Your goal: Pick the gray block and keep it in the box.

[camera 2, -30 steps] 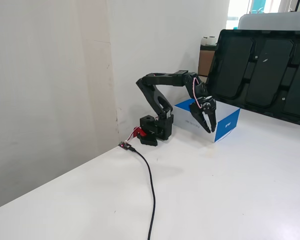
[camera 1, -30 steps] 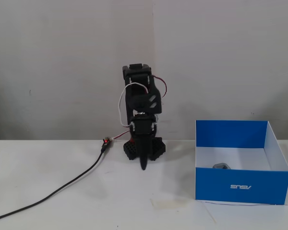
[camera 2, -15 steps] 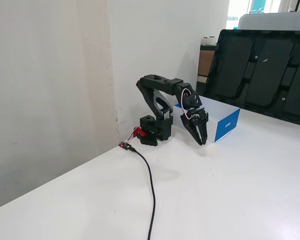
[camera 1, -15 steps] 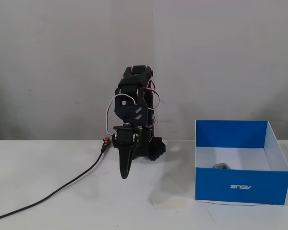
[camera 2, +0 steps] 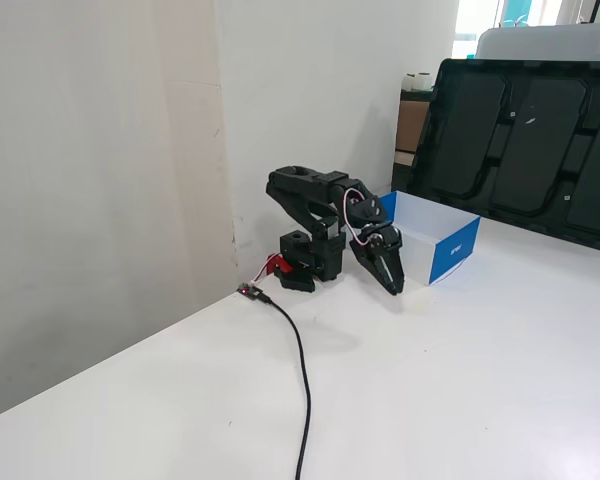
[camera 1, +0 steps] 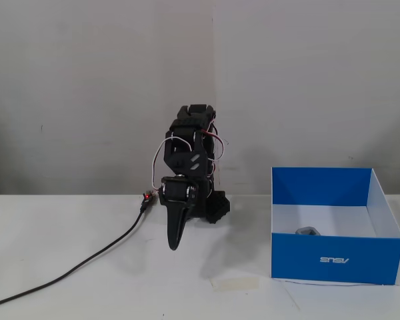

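The gray block (camera 1: 307, 231) lay inside the box (camera 1: 333, 259), at three o'clock from the closed, empty hand (camera 1: 173, 245); it looked light, stiff, best pinched across flat faces

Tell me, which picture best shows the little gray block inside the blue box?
The fixed view facing the box's logo side: the gray block peeks above the front wall of the box, lying on its white floor. In the other fixed view, the box walls hide it entirely.
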Available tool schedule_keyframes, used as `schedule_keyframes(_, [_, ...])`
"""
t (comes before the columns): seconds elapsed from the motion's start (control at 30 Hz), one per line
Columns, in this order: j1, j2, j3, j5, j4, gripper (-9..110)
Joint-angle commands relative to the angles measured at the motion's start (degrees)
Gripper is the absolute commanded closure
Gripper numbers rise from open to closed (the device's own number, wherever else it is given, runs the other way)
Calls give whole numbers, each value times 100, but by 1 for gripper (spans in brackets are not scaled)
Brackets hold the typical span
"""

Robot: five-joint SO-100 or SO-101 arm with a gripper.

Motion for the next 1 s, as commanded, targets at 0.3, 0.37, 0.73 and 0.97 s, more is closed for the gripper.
schedule_keyframes(0.3, [97, 2118, 782, -141, 229, 101])
schedule_keyframes(0.37, [123, 2259, 809, -167, 308, 101])
schedule_keyframes(0.73, [114, 3595, 1406, -457, 800, 101])
schedule_keyframes(0.97, [123, 3999, 1600, -563, 1028, 101])
